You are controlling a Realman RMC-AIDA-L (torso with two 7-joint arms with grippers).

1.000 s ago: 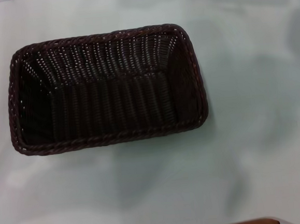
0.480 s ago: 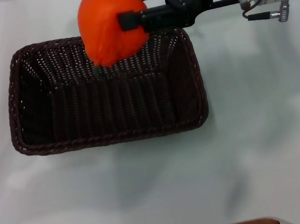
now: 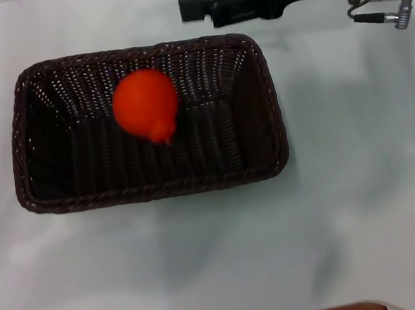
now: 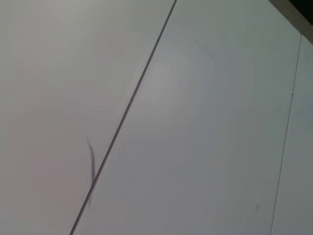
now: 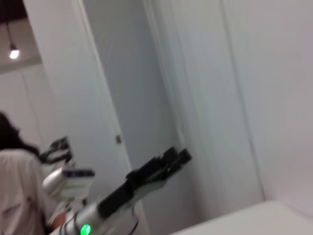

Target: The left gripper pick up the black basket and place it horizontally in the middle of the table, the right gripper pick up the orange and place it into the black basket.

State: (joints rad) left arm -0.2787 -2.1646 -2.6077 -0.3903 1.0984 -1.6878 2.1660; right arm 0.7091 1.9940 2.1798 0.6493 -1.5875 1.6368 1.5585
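While the round red-orange fruit, the orange (image 3: 145,106), sits inside the large rectangular dark woven wicker basket (image 3: 267,132), it shows free of any grip, its small bump pointing toward the near side. It rests on the basket floor a little left of centre, closer to the far wall than the near one. That black basket lies lengthwise across the plain white glossy tabletop (image 3: 355,208), its long sides running left to right, open side up, braided rim level.

Up at the far edge, the right hand (image 3: 191,7) hangs beyond the basket's far rim, over toward its right end, its black body reaching in from the right with a silver-white end section behind it. It carries nothing; how far its fingers stand apart I cannot tell from here. The left hand shows nowhere in the head view, and its wrist camera sees only pale flat panels.
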